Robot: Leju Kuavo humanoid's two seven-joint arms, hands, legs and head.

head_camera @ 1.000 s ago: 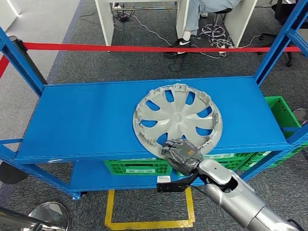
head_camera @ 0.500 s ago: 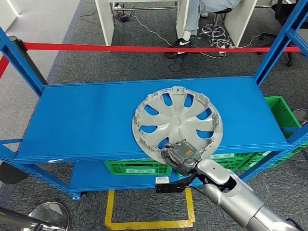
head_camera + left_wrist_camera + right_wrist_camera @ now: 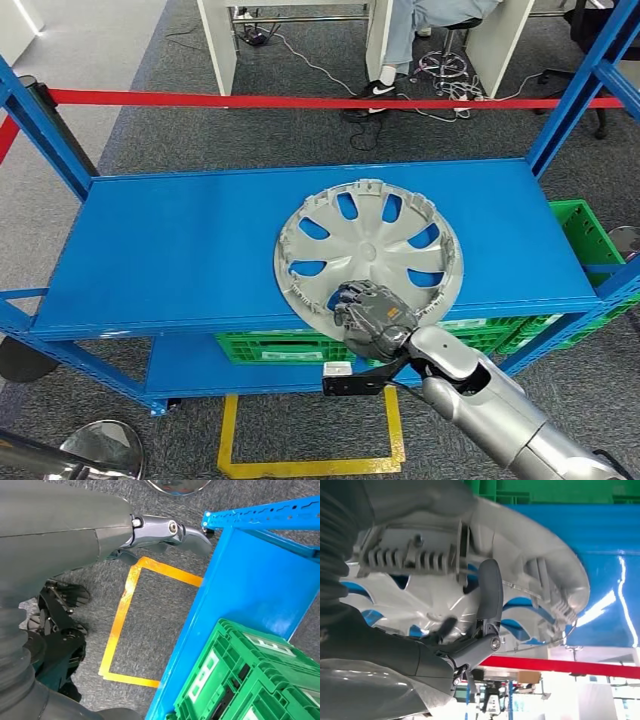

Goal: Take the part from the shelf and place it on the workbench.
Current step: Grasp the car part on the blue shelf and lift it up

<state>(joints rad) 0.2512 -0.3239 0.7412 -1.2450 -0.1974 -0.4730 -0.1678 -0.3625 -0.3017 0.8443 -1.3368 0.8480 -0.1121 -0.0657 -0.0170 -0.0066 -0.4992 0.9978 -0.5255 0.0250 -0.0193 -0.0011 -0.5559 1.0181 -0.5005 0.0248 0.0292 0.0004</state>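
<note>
The part is a silver hubcap (image 3: 370, 245) lying inner side up on the top level of the blue shelf (image 3: 189, 240), its near rim at the shelf's front edge. My right hand (image 3: 373, 320) is open at that near rim, with its fingers laid over the top. In the right wrist view the thumb (image 3: 490, 587) stands out straight near the ribbed rim of the hubcap (image 3: 531, 550). My left hand (image 3: 166, 530) hangs low beside the shelf's lower corner, fingers straight, holding nothing.
Green crates (image 3: 279, 347) sit on the lower shelf level, and another green crate (image 3: 581, 225) stands to the right. A red barrier tape (image 3: 226, 99) runs behind the shelf. A seated person's legs (image 3: 392, 40) are at a desk beyond. A yellow floor square (image 3: 302, 465) lies below.
The hubcap has turned and slid slightly left on the shelf. My right hand's fingers have reached further over its near rim.
</note>
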